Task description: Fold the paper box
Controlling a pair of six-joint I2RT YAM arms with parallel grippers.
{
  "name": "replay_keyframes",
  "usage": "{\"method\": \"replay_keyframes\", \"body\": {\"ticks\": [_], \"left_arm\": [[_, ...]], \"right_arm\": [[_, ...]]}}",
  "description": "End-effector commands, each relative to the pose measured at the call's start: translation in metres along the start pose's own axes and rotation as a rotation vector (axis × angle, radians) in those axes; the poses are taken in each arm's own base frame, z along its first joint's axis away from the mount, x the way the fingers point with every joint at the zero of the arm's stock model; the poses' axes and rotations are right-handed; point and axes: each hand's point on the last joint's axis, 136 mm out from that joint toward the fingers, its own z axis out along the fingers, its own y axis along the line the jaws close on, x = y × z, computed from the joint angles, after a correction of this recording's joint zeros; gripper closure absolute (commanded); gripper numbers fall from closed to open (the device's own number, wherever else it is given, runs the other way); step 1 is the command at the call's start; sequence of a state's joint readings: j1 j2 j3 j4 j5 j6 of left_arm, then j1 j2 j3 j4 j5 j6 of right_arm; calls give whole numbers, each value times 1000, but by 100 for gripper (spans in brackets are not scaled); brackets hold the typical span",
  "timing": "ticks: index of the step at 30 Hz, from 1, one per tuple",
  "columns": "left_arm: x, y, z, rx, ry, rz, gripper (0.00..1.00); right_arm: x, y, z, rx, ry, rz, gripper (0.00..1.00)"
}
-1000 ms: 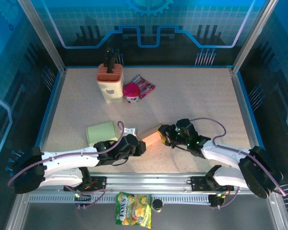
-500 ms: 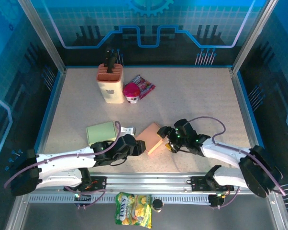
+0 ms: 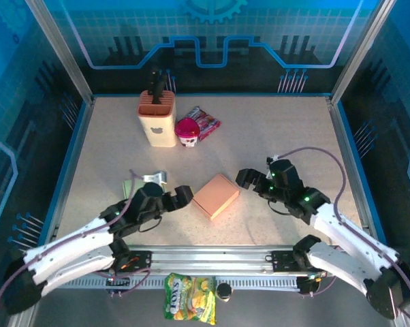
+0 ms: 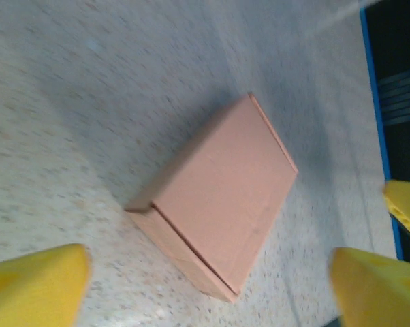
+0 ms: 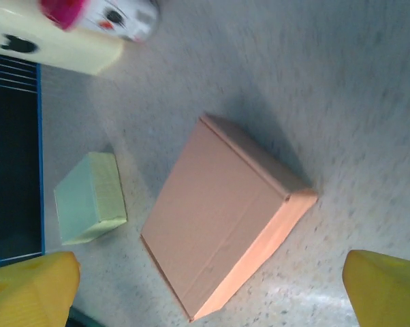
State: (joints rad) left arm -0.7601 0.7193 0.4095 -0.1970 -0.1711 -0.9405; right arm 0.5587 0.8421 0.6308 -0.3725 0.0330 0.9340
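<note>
The paper box is a flat, closed, salmon-pink carton lying on the table between the two arms. It also fills the middle of the left wrist view, paper box, and the right wrist view, paper box. My left gripper stands open just left of the box, apart from it. The right gripper is open too, a little to the right of the box, with nothing between its yellow fingertips.
A pale green block lies left of the box, partly under the left arm. At the back stand a cream holder, a pink-lidded cup and a snack packet. A yellow snack bag lies in front of the rail.
Both grippers have opened and drawn back from the box, left arm to the left, right arm to the right and up. The box now lies flat and free on the table.
</note>
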Motion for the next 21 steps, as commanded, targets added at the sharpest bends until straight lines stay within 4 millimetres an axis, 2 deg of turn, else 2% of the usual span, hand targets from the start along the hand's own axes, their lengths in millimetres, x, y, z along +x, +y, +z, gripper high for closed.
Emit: {"method": "replay_keyframes", "body": {"ticks": [1,4,8,11,12,16,18,21], "left_arm": [[-7,6,-17,31,-3,26,1],[-27,17,-33,-16,-73,37,1],[-45,23,-44,-59,-131,89,1],[-62,42,-55,-202,-211,114,1],[-70,52,-61,-271,-248,120,1],[-104,90,-87,-560,-401,121,1],[-119,98,-94,-647,-438,148,1],[-135,109,-95,-695,-463,145,1]], "right_arm": [[-32,-51,-35,299,-169,-181,0],[-57,-78,-51,418,-311,-217,0],[-81,-106,-45,454,-437,-277,0],[-92,-122,-42,496,-567,-374,0],[-96,-124,-42,500,-603,-377,0],[-118,-108,-42,464,-734,-519,0],[-123,-112,-34,501,-719,-569,0],[-123,-123,-11,493,-674,-596,0]]}}
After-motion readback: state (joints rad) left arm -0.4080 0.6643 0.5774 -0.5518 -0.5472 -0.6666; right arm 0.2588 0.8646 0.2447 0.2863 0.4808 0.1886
